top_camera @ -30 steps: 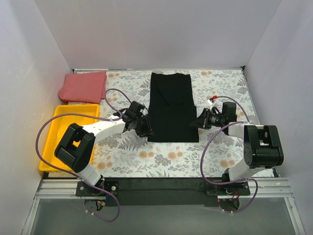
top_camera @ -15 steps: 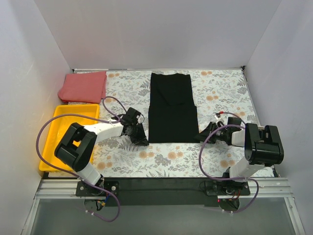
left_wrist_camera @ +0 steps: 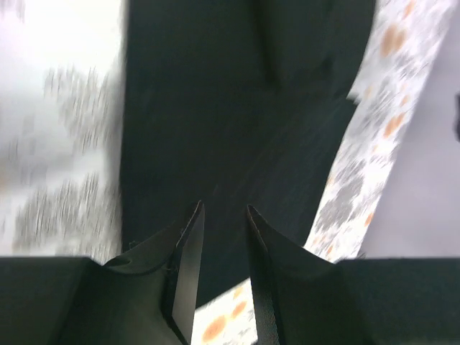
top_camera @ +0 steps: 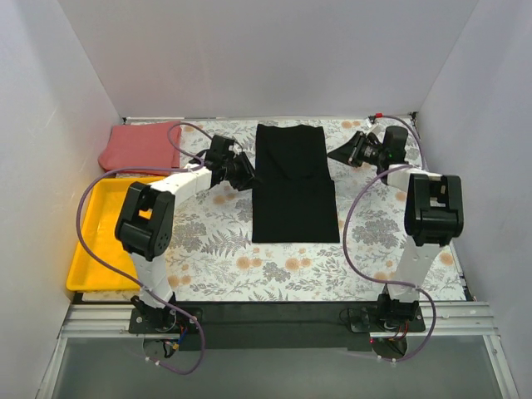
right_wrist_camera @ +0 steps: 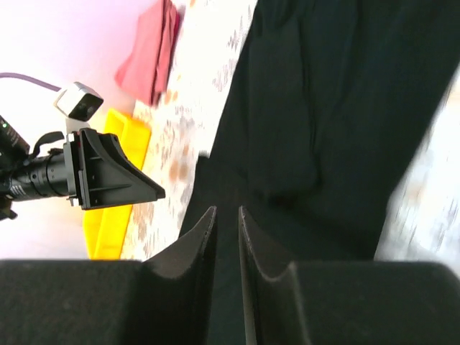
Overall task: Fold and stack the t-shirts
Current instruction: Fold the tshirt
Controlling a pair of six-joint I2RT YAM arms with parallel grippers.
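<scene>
The left gripper (top_camera: pixel 247 176) and right gripper (top_camera: pixel 334 155), jaws narrowly parted and empty, are flanking the far end of the black shirt (top_camera: pixel 293 187), which is lying mid counter (top_camera: pixel 274 270). Pinching unevenly, or catching only the top layer, is risking a skewed fold. The red shirt (top_camera: pixel 141 146) is lying folded in the far-left corner.

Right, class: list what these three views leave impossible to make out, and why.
- Top view: whether the left gripper touches the black t-shirt; black on black, too small.
- Left wrist view: floral cloth pattern, motion-blurred.
- Right wrist view: yellow tray, partly hidden by the left gripper.
</scene>
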